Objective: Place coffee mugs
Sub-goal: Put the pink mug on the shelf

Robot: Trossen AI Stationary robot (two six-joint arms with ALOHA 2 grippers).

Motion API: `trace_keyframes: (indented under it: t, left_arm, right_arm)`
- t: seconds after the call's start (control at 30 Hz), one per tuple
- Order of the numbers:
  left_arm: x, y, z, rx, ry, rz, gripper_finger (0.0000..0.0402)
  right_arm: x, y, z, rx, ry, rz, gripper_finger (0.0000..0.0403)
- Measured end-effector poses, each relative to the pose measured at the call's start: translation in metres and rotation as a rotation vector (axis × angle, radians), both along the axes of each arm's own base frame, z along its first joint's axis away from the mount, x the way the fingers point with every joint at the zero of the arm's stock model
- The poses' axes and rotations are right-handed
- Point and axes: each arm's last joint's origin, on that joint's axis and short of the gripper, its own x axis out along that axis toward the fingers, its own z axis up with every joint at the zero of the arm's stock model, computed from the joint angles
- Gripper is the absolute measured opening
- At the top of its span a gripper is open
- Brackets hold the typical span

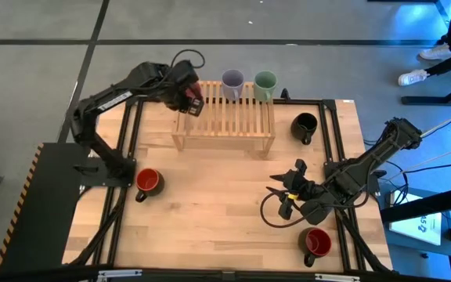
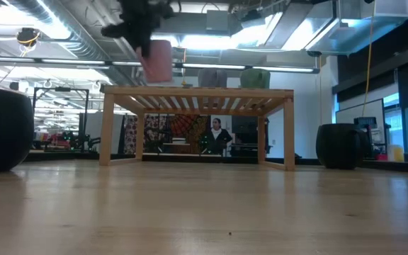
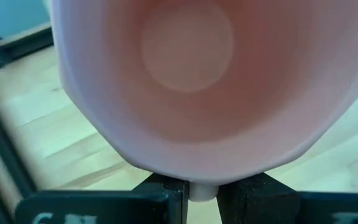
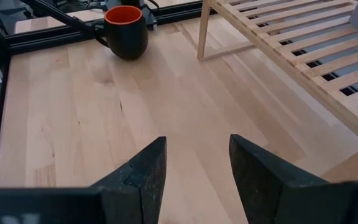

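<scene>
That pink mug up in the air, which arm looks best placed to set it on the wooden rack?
The left. Its gripper already holds the pink mug above the rack, beside the lavender mug. The right gripper hangs open and empty over the table.

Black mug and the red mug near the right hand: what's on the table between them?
In the high view, only the right hand and its arm lie between the black mug and the red mug.

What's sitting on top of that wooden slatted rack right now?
Two mugs stand along the back edge of the wooden slatted rack: a lavender-grey ceramic mug and a green ceramic mug. The left gripper holds a pink mug above its left end, hiding the slats beneath.
</scene>
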Motion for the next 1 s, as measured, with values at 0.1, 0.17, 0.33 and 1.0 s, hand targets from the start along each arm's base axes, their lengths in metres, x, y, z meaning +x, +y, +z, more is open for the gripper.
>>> trace_keyframes:
  t: [0.1,0.17,0.33,1.0]
  left_arm:
    - [0.007,0.012,-0.008,-0.033,-0.014,0.012,0.0044]
    - [0.012,0.018,-0.014,-0.048,-0.022,0.017,0.0044]
    - [0.025,0.031,-0.021,-0.040,-0.003,0.035,0.0044]
    - [0.054,0.061,-0.031,0.064,0.020,0.086,0.0045]
  right_arm:
    - [0.000,0.000,0.000,0.000,-0.001,-0.002,0.0161]
    - [0.000,0.000,0.000,0.004,-0.003,-0.004,0.0161]
    - [0.000,0.000,0.000,0.016,-0.005,-0.014,0.0161]
    - [-0.002,-0.001,-0.001,0.044,-0.009,-0.048,0.0161]
